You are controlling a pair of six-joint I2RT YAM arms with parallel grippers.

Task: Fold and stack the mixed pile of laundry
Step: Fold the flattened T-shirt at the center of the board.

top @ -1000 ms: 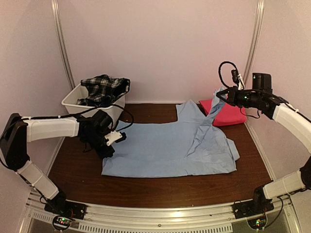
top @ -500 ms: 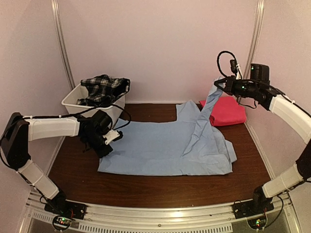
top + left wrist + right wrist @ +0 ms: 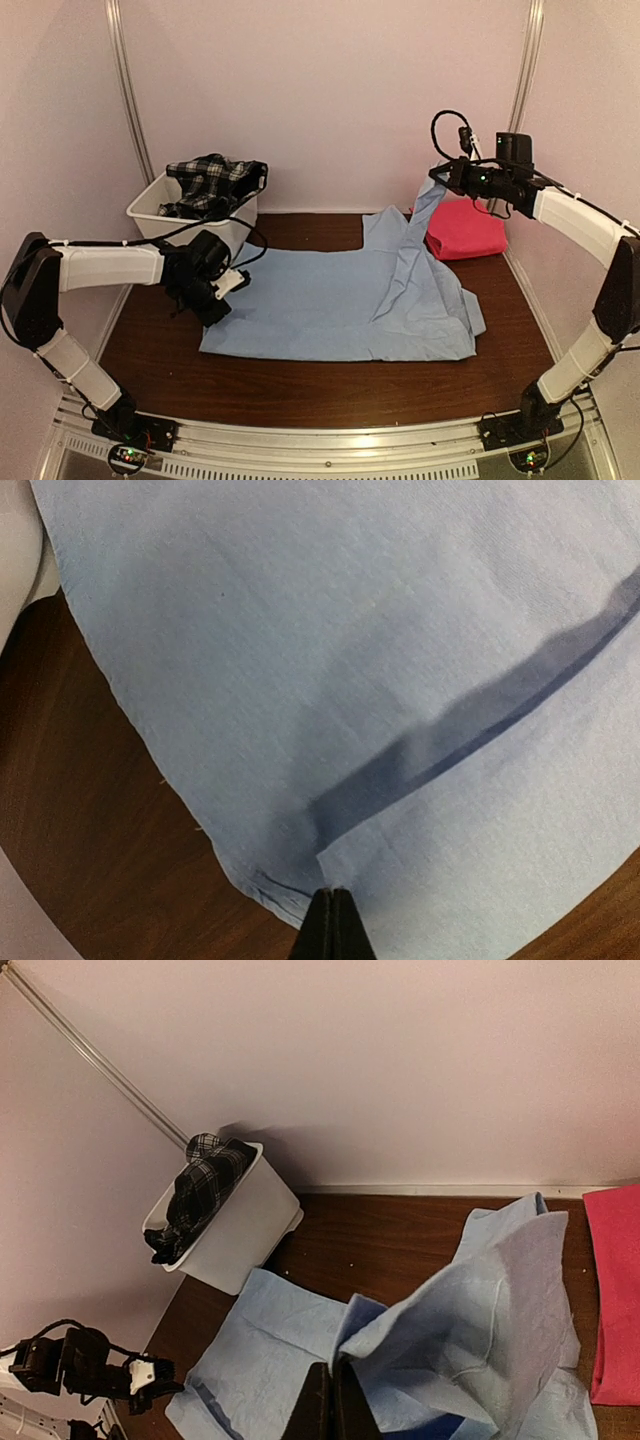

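The light blue shirt [image 3: 330, 305] lies spread across the table. My left gripper [image 3: 222, 303] is shut on a fold at the shirt's left edge, and in the left wrist view the closed tips [image 3: 335, 895] pinch the blue cloth [image 3: 330, 650]. My right gripper [image 3: 437, 181] is shut on a corner of the same shirt, held high at the back right so that a strip of cloth hangs from it [image 3: 480, 1330]. The bright pink-red cloth [image 3: 466, 228] lies folded at the back right. The black-and-white plaid garment [image 3: 213, 182] sits in the tub.
A white plastic tub [image 3: 160, 216] stands at the back left against the wall, close behind my left arm. Bare brown table [image 3: 300, 395] runs along the front edge. Pale walls and metal posts close in the back and sides.
My right gripper has risen and moved left with the shirt corner, pulling the cloth taut. My left gripper has drifted slightly left, dragging the shirt's left edge with it.
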